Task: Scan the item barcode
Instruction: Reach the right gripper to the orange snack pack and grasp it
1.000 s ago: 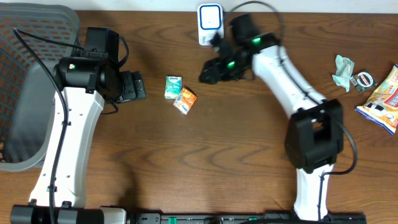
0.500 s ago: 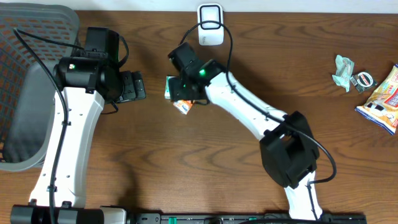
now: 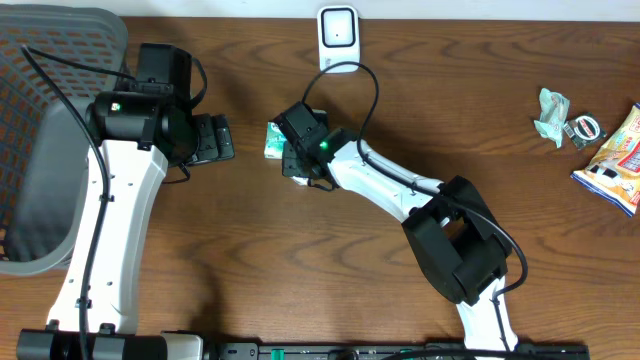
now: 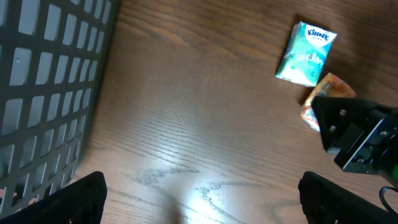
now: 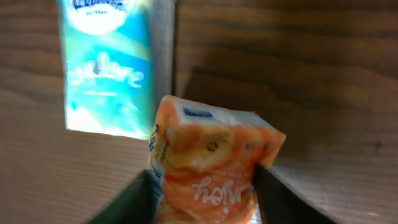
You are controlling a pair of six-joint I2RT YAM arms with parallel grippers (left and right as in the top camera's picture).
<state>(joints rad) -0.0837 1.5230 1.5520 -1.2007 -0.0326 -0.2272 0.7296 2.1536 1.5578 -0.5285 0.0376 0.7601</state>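
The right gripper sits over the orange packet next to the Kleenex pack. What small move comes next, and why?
Probably close the right gripper firmly on the orange packet. Its wrist view shows the packet between both fingers, on the table beside the Kleenex pack; whether they pinch it is unclear. A firm grip lets it be moved.

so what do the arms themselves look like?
The left arm and right arm match: white links, black joint housings, black cable looped outside. A green light sits near the right wrist. The left end effector and right end effector are black.
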